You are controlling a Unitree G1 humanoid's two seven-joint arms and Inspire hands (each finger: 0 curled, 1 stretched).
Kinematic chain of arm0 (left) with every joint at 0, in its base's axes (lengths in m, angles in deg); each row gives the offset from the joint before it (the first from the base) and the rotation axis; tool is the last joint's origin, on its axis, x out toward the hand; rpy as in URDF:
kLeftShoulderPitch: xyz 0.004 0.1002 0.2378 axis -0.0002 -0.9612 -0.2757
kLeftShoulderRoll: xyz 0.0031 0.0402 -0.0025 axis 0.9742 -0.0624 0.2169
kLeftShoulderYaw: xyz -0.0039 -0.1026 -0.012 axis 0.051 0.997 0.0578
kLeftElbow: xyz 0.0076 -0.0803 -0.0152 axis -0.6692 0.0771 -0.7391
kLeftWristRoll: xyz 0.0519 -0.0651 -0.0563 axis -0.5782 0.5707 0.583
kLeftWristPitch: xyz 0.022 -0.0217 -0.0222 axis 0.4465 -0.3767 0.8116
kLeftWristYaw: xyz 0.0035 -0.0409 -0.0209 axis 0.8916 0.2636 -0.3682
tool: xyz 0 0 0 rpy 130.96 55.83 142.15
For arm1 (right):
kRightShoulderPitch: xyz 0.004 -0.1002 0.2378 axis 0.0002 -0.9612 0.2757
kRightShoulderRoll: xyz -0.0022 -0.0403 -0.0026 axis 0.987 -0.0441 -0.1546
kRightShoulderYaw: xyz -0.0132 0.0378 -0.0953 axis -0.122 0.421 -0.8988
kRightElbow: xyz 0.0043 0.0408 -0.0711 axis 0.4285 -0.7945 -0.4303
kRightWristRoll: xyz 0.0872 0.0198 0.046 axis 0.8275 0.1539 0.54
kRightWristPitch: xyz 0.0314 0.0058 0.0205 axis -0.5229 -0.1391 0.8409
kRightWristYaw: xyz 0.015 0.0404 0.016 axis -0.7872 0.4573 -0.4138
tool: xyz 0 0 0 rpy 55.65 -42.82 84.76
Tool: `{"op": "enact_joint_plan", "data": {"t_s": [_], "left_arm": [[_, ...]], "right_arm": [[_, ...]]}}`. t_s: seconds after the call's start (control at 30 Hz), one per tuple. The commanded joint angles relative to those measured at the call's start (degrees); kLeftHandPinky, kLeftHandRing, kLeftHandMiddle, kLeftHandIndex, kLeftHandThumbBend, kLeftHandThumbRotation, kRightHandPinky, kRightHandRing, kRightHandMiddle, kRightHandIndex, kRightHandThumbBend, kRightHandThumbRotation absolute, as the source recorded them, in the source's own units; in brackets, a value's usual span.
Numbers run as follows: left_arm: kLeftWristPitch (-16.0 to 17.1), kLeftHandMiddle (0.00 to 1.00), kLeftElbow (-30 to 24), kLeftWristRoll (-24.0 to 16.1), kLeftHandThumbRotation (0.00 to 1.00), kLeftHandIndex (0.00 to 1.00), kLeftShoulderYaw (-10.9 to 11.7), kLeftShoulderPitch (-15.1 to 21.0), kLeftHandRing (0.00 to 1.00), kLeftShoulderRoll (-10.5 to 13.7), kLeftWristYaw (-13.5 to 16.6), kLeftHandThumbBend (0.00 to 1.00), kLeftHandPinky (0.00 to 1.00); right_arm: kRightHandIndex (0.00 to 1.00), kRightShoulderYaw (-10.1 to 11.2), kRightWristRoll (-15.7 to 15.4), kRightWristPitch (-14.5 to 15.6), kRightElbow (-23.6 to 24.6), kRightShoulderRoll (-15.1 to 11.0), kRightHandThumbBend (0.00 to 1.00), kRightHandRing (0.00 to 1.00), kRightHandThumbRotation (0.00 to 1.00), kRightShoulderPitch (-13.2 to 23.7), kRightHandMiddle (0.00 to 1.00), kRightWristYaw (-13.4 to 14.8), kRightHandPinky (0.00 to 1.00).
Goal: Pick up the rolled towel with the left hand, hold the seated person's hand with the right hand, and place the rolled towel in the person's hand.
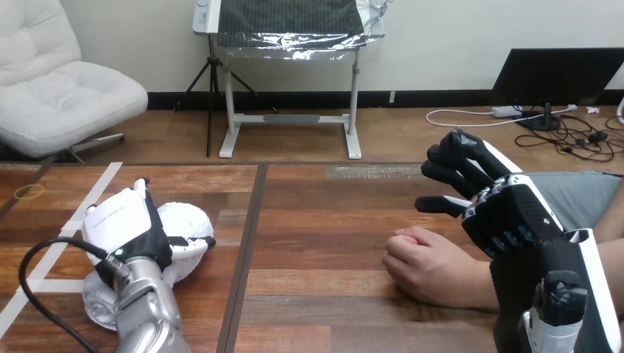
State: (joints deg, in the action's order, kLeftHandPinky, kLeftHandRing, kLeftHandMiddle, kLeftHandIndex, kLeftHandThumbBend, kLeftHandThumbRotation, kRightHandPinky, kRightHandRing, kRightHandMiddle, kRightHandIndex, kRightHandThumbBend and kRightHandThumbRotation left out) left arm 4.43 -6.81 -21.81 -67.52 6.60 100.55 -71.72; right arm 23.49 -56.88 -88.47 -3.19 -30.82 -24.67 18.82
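Wooden worktop [316, 243] carries the towel [193, 218] near left; left hand [125, 224] fingers rest against it, still spread. Right hand [508, 209], fingers wide, hovers over the person's hand [427, 265]. Grasp step, apparently; next, lift towel and clasp that hand.

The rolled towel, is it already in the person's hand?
No, the rolled towel lies on the table at the left under the left robot hand, apart from the person's hand.

White rolled towel [191, 217] lies left on the table [316, 220], person's hand [427, 265] (loosely curled) right.
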Motion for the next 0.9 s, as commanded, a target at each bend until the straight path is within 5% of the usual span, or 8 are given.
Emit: {"op": "enact_joint_plan", "data": {"t_s": [0.0, 0.53, 0.77, 0.87], "left_arm": [[-1.21, 0.94, 2.35, -0.52, 0.41, 0.94, -1.47, 5.39, 0.93, 0.56, -0.9, 0.92, 1.0], [-6.66, 0.94, 5.06, -0.02, 0.43, 0.94, -3.29, 9.15, 0.94, 0.28, -5.74, 0.9, 1.0], [-11.6, 0.92, 4.3, -0.51, 0.43, 0.92, -5.05, 10.8, 0.92, 0.44, -11.15, 0.88, 1.0], [-13.65, 0.88, 3.78, -0.73, 0.43, 0.89, -5.75, 11.36, 0.86, 0.56, -13.24, 0.88, 0.88]], "right_arm": [[0.83, 0.46, 1.05, -1.09, 1.6, 0.17, 0.95, 0.82, 1.0, 2.92, 0.83, -0.4, 0.68], [0.83, 0.39, 1.5, -1.03, 1.86, 0.26, 0.95, 0.82, 1.0, 3.31, 0.83, -0.85, 0.68], [0.83, 0.49, 1.39, -1.01, 1.85, 0.4, 0.95, 0.81, 1.0, 3.34, 0.83, -0.84, 0.68], [0.83, 0.55, 1.27, -0.86, 1.92, 0.43, 0.95, 0.81, 1.0, 3.28, 0.83, -0.78, 0.68]]}}
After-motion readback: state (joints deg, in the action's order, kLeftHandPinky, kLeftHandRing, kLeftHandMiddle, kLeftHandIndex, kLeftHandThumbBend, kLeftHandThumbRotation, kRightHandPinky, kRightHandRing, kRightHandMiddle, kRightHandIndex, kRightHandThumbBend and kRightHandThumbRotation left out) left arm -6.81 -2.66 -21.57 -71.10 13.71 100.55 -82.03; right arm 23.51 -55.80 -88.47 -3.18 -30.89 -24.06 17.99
